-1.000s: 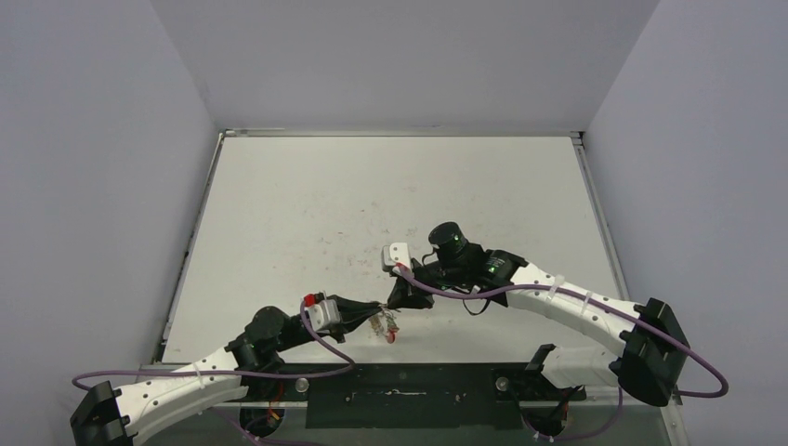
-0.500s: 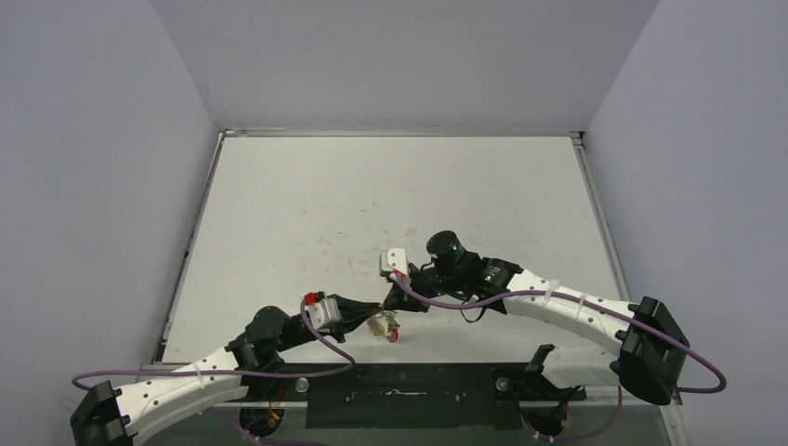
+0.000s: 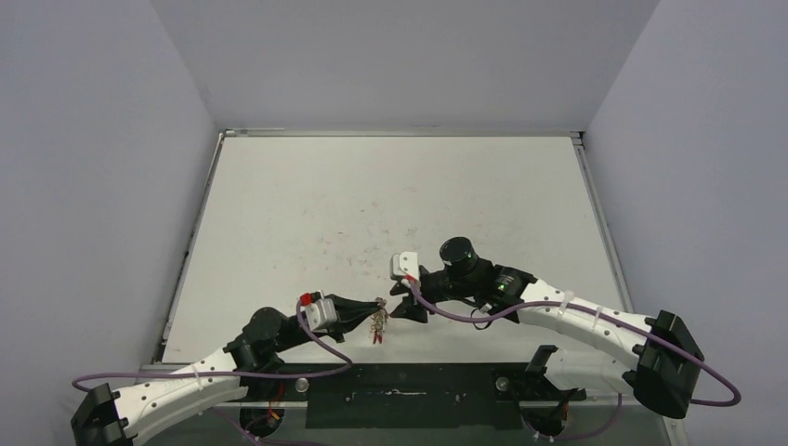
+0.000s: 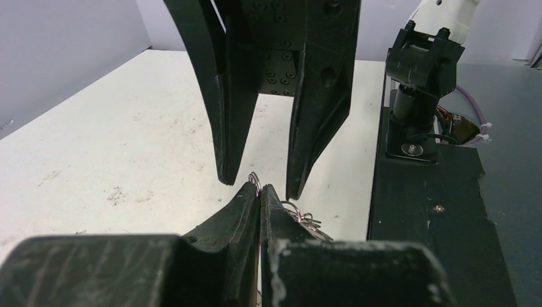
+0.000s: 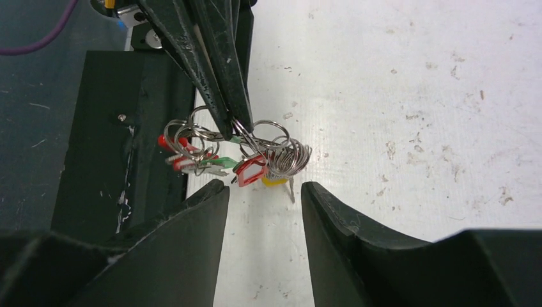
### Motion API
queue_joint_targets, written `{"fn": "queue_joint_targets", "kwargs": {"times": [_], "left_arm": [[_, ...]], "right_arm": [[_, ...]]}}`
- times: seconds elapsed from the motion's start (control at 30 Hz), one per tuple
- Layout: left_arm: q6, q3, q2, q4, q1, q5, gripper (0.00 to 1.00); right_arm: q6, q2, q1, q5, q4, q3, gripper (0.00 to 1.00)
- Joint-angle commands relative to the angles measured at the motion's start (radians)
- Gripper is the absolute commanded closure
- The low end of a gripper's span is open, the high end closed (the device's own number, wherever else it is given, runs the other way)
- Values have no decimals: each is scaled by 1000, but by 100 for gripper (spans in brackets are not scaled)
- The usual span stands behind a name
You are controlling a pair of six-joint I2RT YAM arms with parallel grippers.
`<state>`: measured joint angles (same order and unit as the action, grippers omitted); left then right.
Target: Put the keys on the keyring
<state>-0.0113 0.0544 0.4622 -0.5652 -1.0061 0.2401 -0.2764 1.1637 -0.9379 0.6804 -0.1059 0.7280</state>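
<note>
Keyring: the thin silvery wire keyring [image 5: 192,144] hangs in the air over the near edge of the scuffed white table [image 3: 372,195], beside the black base plate [image 5: 128,128]. It is pinched by its upper rim.
Keys: tiny silver keys with red, green and yellow plastic tags [image 5: 250,169] dangle in a tangle of wire loops. Which keys are truly threaded on cannot be told.
Look: bright, springy wire in several overlapping loops, with a tighter coil on the table side. The bunch spreads sideways more than it drops.
Left gripper: the left gripper [image 4: 260,192] is fully closed, its black fingertips clamped on the wire at the top of the bunch.
Right gripper: the right gripper [image 5: 263,192] stands partly open with nothing between its fingers.
Key relation: the bunch lies just ahead of the right fingertips, in line with their gap and not touching. Its long axis runs across that gap. The left arm has hold of it, and the right is just beside.
Next move, judged: the right fingers would need to pick out one loop or tag. The tangle makes a wrong catch likely.
</note>
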Motion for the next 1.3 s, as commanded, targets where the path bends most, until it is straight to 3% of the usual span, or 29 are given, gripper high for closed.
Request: {"fn": "queue_joint_targets", "kwargs": {"times": [0.0,0.6,0.93,1.2,1.27], "left_arm": [[5,15,-19,-49,-2,-2,100],[6,19,-19,-46,-2,5,100],[5,15,-21,-41,-2,-2,100],[6,28,-64,33,-2,-45,100],[-3,46,-91,96,-2,-61,89]], "right_arm": [[-19,-77,-3,-4,65,-11,53],[49,2,-9,124,194,17,67],[31,-10,-9,158,197,9,100],[18,-19,-9,131,117,45,100],[13,-10,-9,102,21,83,100]]}}
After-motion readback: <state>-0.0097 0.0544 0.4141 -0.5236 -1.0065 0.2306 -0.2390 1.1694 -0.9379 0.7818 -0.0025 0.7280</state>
